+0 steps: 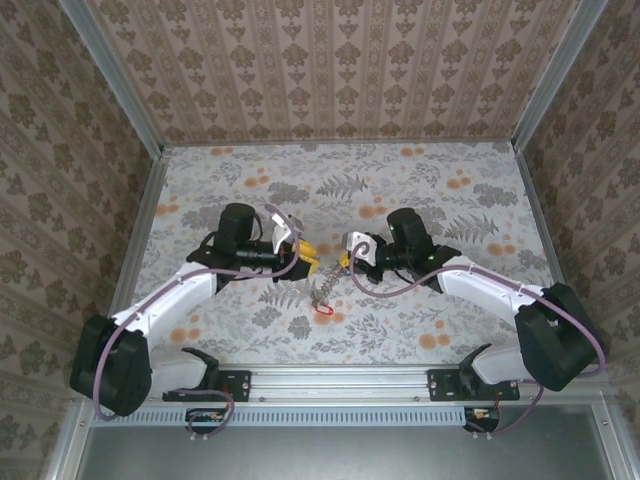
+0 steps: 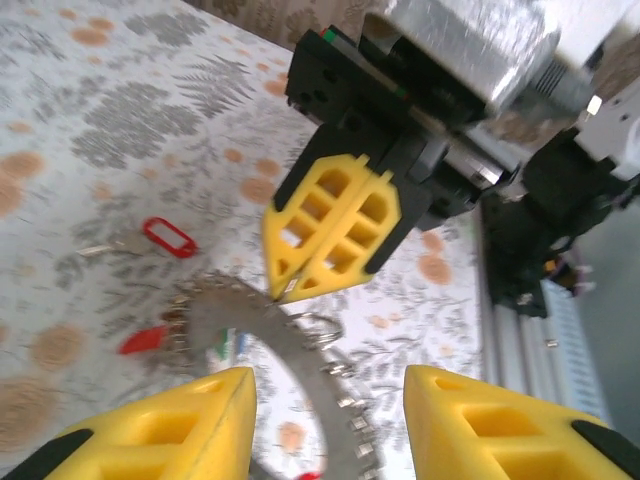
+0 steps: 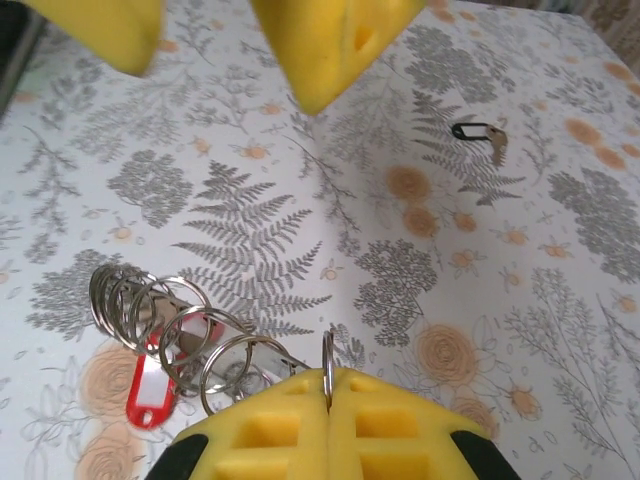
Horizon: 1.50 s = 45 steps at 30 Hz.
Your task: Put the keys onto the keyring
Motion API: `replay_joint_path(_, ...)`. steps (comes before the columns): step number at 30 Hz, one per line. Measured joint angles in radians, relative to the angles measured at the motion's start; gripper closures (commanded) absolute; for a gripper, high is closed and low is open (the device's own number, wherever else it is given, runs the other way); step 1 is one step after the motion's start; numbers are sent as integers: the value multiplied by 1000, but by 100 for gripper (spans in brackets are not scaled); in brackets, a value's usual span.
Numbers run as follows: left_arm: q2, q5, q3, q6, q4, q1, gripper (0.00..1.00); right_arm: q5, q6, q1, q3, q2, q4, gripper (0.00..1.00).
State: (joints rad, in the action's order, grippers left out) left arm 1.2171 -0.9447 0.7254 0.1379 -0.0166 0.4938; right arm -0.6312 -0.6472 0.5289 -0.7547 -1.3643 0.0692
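so, nearest the arm bases, a bunch of small split rings (image 3: 170,320) with a red tag (image 3: 148,388) trails down toward the table (image 1: 420,200); whether it rests there i cannot tell. just above it the right gripper (image 3: 328,385) has its yellow fingers pressed together, pinching the thin wire of the keyring (image 2: 290,365) edge-on at their tips. the ring, fringed with small metal split rings, arcs away from that pinch toward the other arm. facing it, the left gripper (image 2: 330,400) has its fingers spread, and the toothed arc lies beyond the fingertips with neither pad plainly touching it. farther out two loose keys lie flat on the table: a red-tagged key (image 2: 168,238) and, well apart from it, a black-ringed key (image 3: 480,133).

the step in hand looks like presenting the keyring steadily, with keys not yet threaded. next, i judge, the left gripper must either close on the ring without twisting it out of the right's pinch, or go for a loose key, taking it by the head so the hole is free.
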Motion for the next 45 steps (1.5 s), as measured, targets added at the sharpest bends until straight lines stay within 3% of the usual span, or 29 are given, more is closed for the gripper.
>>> replay_joint_path(10, 137, 23, 28, 160, 78, 17, 59, -163, -86, -29, -91, -28, -130, 100)
replay_joint_path(22, 177, -27, 53, 271, 114, 62, 59, -171, -106, -29, -109, -69, -184, 100)
replay_joint_path(33, 211, -8, 77, 341, 67, 109, 62, -171, -75, -29, -110, -69, -182, 100)
replay_joint_path(39, 226, 34, 97, 387, 25, 132, 68, -171, -56, -30, -111, -71, -182, 100)
replay_joint_path(45, 237, 72, 109, 414, 2, 143, 87, -170, -52, -34, -111, -76, -184, 100)
